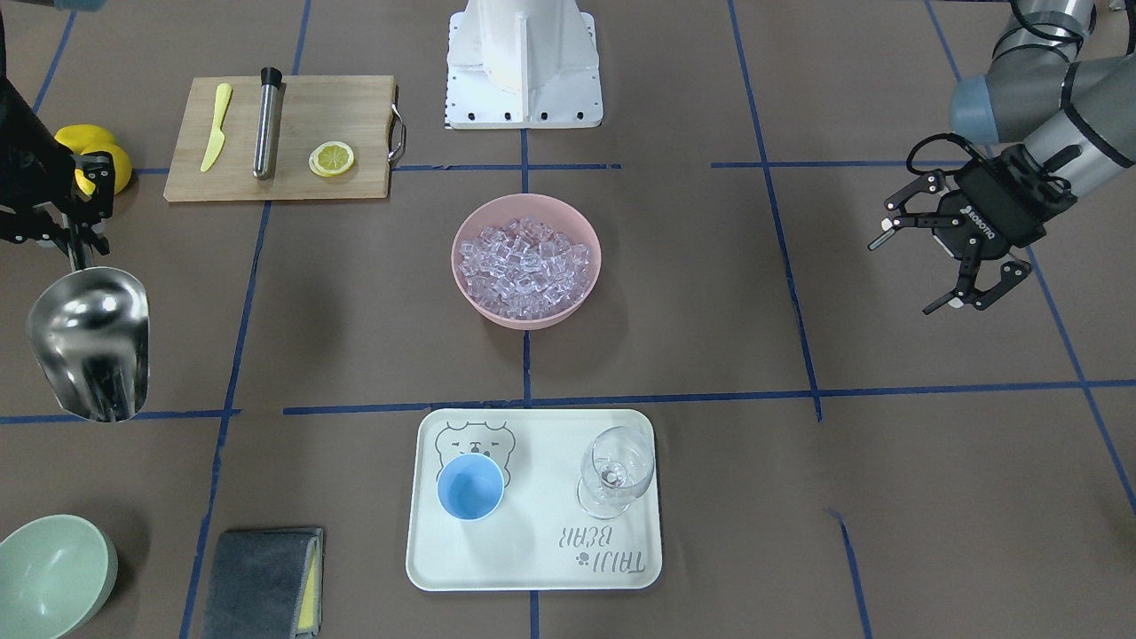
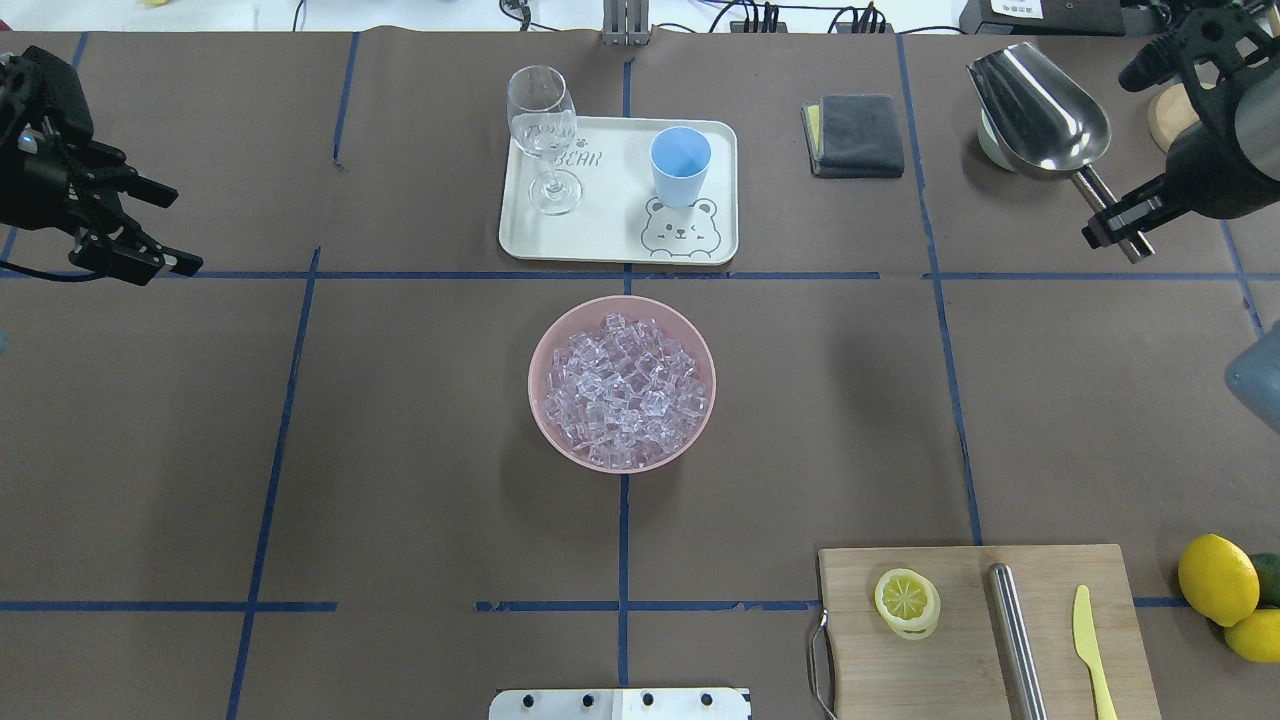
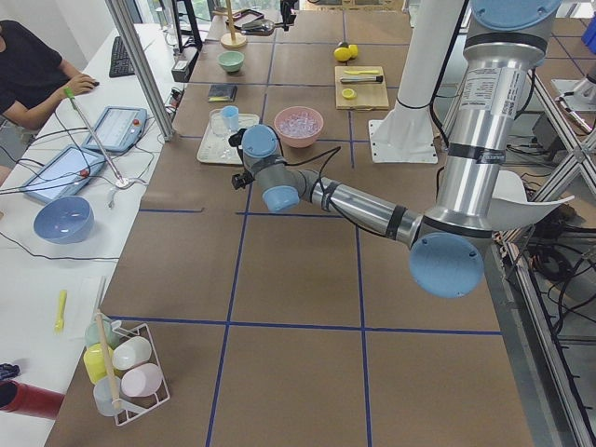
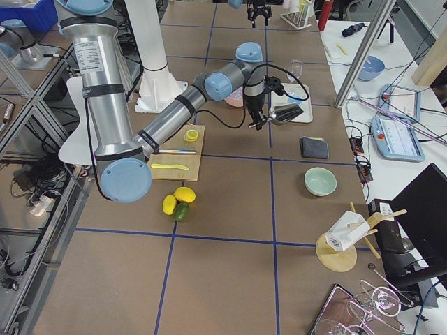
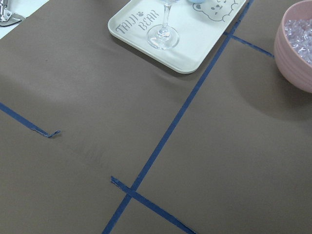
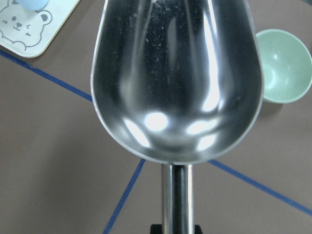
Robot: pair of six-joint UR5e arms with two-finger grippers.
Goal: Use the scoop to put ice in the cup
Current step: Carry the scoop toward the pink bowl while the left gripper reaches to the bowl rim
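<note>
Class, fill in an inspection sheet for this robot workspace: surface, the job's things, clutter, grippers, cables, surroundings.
Surface: table covered in brown paper with blue tape lines; no spills seen.
Job's things: ice heaped in the pink bowl; blue cup upright and empty on the tray; scoop empty, held in the air.
Clutter: wine glass on the tray; cutting board with lemon half, steel cylinder and yellow knife; whole lemons; green bowl; grey cloth.
Grippers: right gripper shut on the scoop's handle; left gripper open, empty.
Cables: black cable looped at the left wrist; plugs along the far table edge.
Surroundings: seated operator beside tablets.
</note>
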